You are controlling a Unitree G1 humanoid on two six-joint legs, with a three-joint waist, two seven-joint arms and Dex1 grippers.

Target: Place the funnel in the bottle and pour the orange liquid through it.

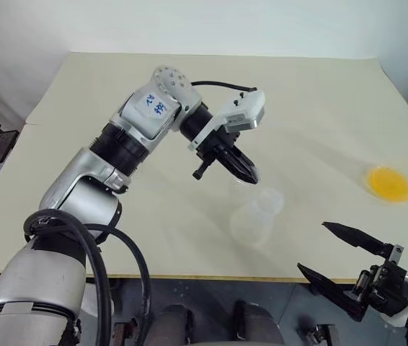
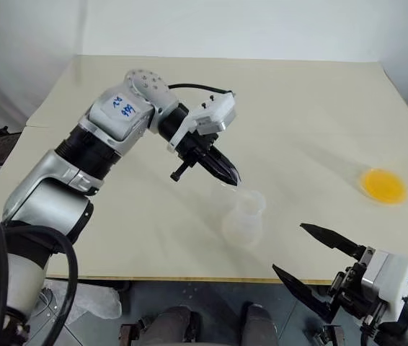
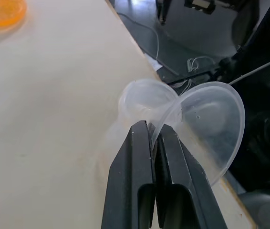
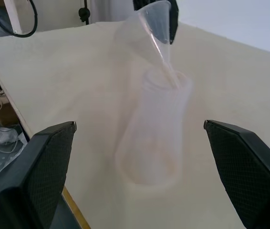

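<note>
Beige table, left pincer angled down pinching tilted funnel over bottle, right pincer wide, level.

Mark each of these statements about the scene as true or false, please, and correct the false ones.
1. The left gripper is shut on the rim of the funnel. True.
2. The funnel already sits straight and fully seated in the bottle. False: it is held tilted, with its spout just at the bottle's neck.
3. The right gripper holds the bottle. False: its jaws are open, one on each side of the bottle, without touching it.
4. The orange liquid is apart from the bottle, toward the table's right edge. True.
5. The bottle lies on its side. False: it stands upright on the table.
</note>
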